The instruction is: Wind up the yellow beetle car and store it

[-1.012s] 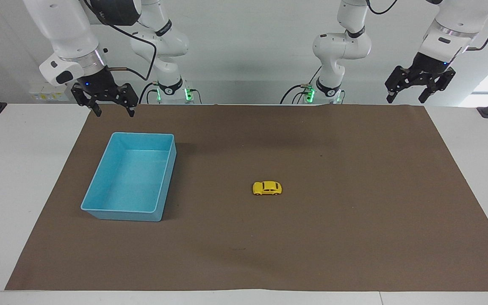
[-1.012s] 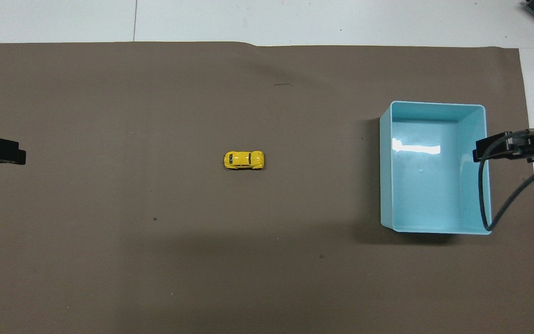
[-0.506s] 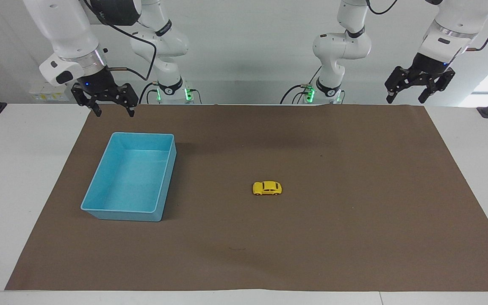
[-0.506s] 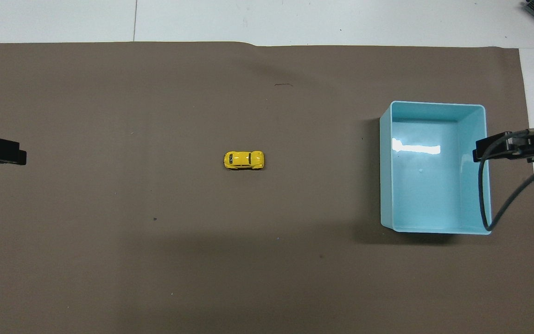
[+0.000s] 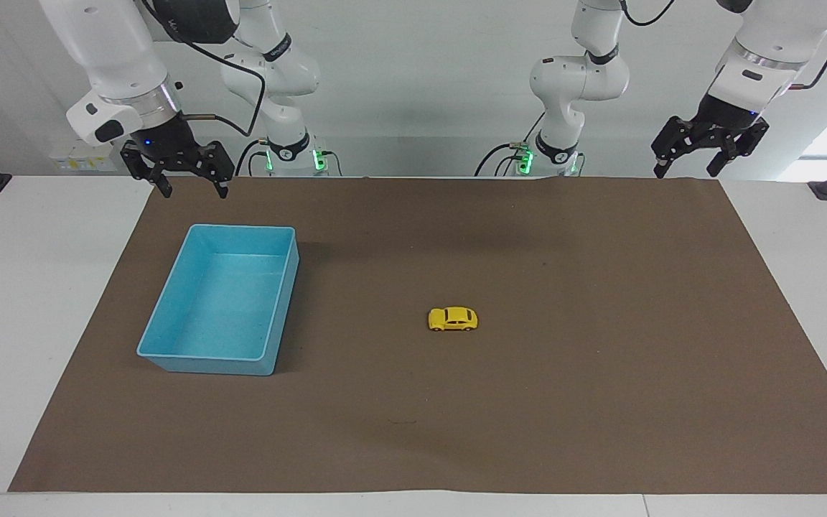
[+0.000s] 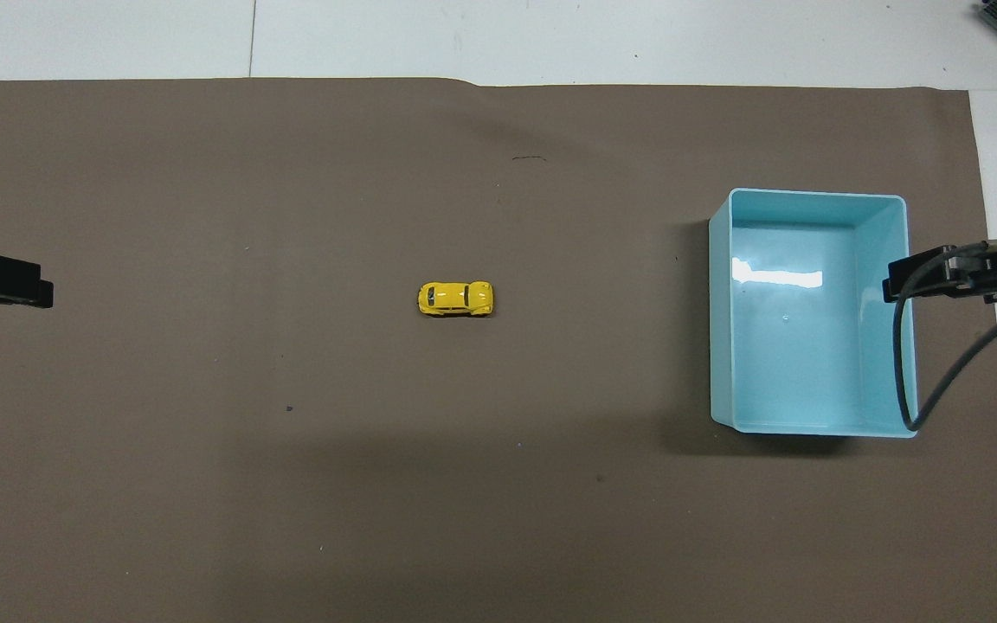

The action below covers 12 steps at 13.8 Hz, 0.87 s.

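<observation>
Nothing of the task looks begun: the tiny bright yellow beetle car with dark windows and black wheels point(image 5: 453, 319) sits on its wheels near the middle of the brown paper mat point(image 5: 600, 402), untouched, broadside to the robots. Taking the overhead view as a clock face centred on the car, the shallow light-blue rectangular plastic bin point(image 5: 169, 357) lies toward three o'clock, well apart from it, at the right arm's end of the white desk point(image 5: 19, 301), and it holds nothing. The right pincer point(image 5: 189, 181) hangs with its fingers spread, high up at the bin's end of the mat; that arm seems to wait. The left pincer point(image 5: 690, 163) hangs over the mat at the left arm's end, out toward nine o'clock in the overhead view, fingers likewise spread and holding nothing. The step in hand appears to be the first approach to the car. The next move likely calls for one pincer to come down over the small rounded body and close across its narrow width, low enough not to slip off the curved roof, so the car can be dragged backward on the mat to wind it. The mat is flat, with a slight ripple at its edge farthest from the robots; a plain pale wall point(image 5: 421, 86) stands at the robots' backs.
</observation>
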Each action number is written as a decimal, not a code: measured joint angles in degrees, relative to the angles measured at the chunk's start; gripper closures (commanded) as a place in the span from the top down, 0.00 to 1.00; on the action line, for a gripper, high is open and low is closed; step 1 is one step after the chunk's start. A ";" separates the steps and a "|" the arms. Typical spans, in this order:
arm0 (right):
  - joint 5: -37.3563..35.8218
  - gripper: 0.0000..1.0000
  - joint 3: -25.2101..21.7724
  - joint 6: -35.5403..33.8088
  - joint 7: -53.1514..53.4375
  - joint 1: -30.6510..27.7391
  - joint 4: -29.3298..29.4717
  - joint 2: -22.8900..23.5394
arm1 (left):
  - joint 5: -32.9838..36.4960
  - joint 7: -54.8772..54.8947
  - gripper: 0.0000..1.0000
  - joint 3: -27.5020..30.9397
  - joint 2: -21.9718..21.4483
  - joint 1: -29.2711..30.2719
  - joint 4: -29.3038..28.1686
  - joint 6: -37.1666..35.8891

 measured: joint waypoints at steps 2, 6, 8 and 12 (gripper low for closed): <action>0.00 1.00 0.00 0.00 0.00 0.00 0.00 0.00 | 0.00 -3.82 1.00 0.00 0.09 0.00 -0.09 0.04; 0.00 1.00 0.00 0.00 0.00 0.00 0.00 0.00 | -0.03 -15.61 1.00 -0.42 0.42 -0.02 -0.43 0.91; 0.00 1.00 -0.01 0.00 0.00 0.00 0.00 0.00 | -0.09 -22.19 1.00 -0.93 0.46 -0.08 -1.01 1.21; 0.00 1.00 -0.02 0.00 0.00 0.00 0.00 0.00 | -0.32 -31.32 1.00 -1.67 0.51 -0.61 -2.36 3.50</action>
